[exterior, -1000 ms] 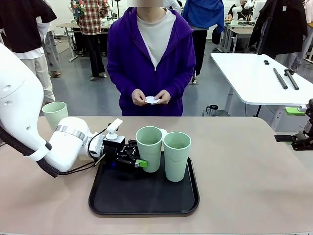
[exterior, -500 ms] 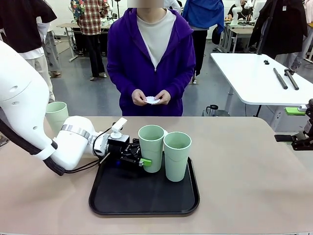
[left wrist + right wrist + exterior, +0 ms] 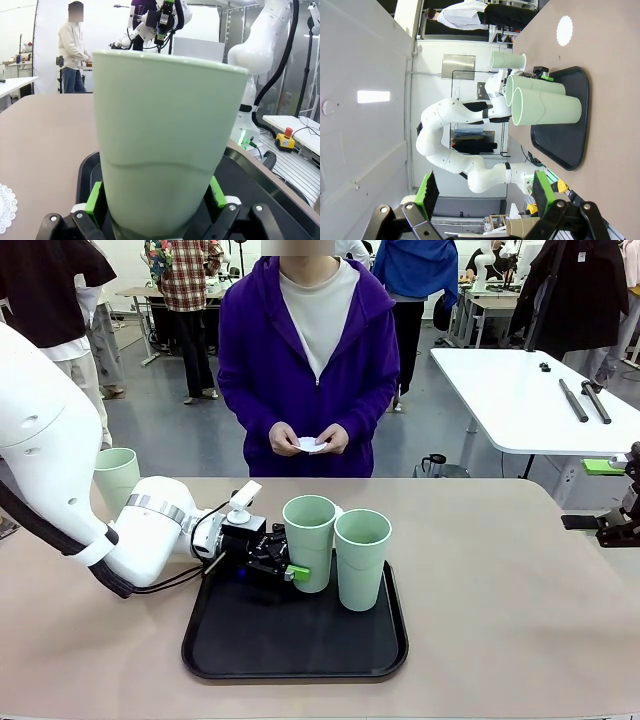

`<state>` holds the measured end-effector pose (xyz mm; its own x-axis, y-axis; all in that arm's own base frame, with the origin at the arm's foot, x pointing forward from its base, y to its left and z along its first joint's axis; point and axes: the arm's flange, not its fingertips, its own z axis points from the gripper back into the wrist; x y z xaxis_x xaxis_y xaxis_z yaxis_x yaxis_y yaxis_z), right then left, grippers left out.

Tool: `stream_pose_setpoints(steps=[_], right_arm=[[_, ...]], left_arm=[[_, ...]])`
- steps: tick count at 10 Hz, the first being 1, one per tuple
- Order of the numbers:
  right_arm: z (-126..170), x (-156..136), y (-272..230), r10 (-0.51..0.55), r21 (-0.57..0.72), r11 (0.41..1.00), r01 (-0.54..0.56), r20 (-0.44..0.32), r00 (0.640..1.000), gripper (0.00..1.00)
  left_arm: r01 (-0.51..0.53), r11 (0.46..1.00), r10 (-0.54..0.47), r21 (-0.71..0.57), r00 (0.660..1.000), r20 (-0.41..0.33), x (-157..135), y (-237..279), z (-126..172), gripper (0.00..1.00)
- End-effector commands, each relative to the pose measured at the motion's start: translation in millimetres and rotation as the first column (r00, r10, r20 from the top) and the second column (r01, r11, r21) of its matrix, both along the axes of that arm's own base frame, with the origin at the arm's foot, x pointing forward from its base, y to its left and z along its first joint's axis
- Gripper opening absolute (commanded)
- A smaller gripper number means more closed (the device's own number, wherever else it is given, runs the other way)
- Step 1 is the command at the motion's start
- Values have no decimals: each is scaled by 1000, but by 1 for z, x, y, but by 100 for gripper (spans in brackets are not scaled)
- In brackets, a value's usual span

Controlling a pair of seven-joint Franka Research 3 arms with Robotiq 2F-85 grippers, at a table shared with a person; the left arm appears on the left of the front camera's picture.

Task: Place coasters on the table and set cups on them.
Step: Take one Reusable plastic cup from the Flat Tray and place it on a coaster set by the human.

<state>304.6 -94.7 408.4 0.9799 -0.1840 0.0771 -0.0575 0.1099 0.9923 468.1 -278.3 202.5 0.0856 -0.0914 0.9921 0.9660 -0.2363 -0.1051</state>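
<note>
Item, my left arm point(image 3: 60, 470): glossy white rounded shells, silver ring point(image 3: 150, 508) at the wrist, thin black cable point(image 3: 205, 525) looped beside it, small white camera point(image 3: 238, 502) on top
Item, my left claw point(image 3: 298, 568): black linkage, green pads point(image 3: 94, 197), silver screws point(image 3: 52, 218)
Item, my right claw point(image 3: 485, 195): same black, same green

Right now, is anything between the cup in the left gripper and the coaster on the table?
Only the tray's raised rim: the coaster lies on bare table just past it. The second cup stands beside the held cup, off that path.
</note>
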Motion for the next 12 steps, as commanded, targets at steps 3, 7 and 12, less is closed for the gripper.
stream_pose_setpoints(steps=[3, 7, 12], right_arm=[[-1, 1, 0, 1, 8, 1000, -1, 15, 1000, 100], [-1, 1, 0, 1, 8, 1000, -1, 15, 1000, 100], [-1, 1, 0, 1, 8, 1000, -1, 15, 1000, 100]], left_arm=[[12, 1000, -12, 4, 1000, 13, 1, -8, -13, 0], [-6, 1000, 5, 31, 1000, 31, 0, -4, -6, 24], [-132, 990, 130, 38, 990, 56, -18, 31, 110, 12]])
